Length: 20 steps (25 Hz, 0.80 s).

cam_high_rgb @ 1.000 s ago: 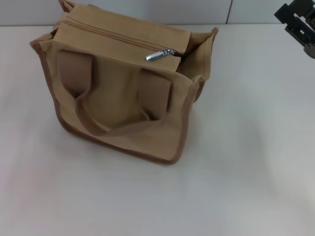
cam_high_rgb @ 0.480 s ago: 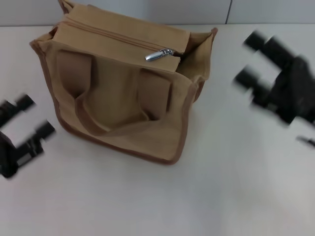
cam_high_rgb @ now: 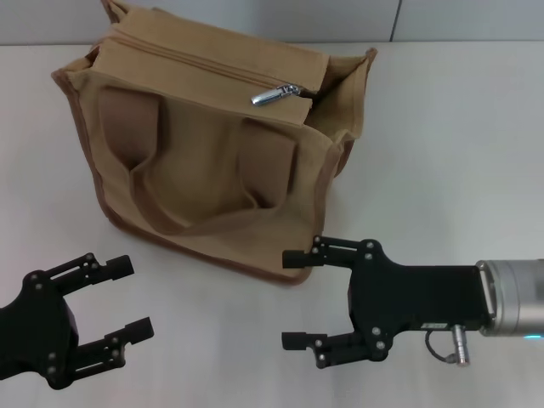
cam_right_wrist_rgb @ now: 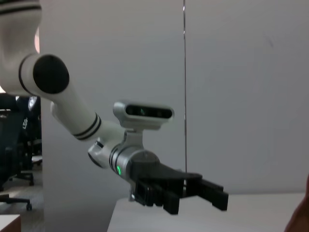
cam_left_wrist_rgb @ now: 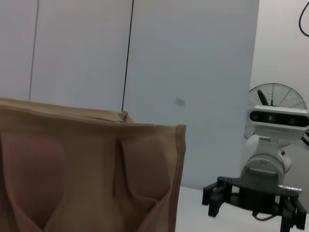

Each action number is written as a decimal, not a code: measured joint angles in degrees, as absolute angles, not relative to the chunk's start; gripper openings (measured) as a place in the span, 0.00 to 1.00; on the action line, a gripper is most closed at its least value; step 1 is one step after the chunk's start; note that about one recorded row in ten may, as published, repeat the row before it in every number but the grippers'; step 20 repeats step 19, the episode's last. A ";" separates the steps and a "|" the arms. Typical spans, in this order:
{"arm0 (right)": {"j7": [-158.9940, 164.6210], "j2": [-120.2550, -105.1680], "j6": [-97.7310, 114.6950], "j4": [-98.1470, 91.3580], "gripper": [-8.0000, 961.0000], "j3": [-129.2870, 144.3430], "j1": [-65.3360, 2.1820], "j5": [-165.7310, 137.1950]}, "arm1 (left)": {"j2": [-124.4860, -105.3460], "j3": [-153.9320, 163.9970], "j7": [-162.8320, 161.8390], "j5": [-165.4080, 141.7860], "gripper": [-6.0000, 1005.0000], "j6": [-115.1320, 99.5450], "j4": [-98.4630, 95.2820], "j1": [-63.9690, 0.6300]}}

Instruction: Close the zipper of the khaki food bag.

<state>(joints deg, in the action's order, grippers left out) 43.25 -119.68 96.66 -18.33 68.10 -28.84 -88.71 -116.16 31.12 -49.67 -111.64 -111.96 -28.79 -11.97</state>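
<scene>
The khaki food bag [cam_high_rgb: 212,161] stands on the table at the upper left, its strap handles hanging down the front face. The zipper [cam_high_rgb: 204,64] runs across its top. Its silver pull tab [cam_high_rgb: 274,94] lies near the right end, with a small dark gap just beyond it. My left gripper [cam_high_rgb: 134,296] is open and empty, low at the front left, below the bag. My right gripper [cam_high_rgb: 289,299] is open and empty, just in front of the bag's lower right corner. The left wrist view shows the bag's side [cam_left_wrist_rgb: 87,174] and the right gripper [cam_left_wrist_rgb: 251,198] farther off.
The pale table [cam_high_rgb: 442,153] stretches out right of the bag. A grey wall [cam_high_rgb: 255,17] runs close behind the bag. The right wrist view shows my left arm and gripper [cam_right_wrist_rgb: 193,191] over the table edge.
Both arms have swung in. The right gripper came down from the top right to the bag's front corner. The left gripper entered from the left and now sits low. The bag has not moved.
</scene>
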 joint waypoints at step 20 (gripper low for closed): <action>43.40 -119.80 95.32 -15.56 0.86 69.19 -29.69 -88.57 | -118.01 32.34 -45.09 -115.46 0.73 -110.39 -28.36 -12.35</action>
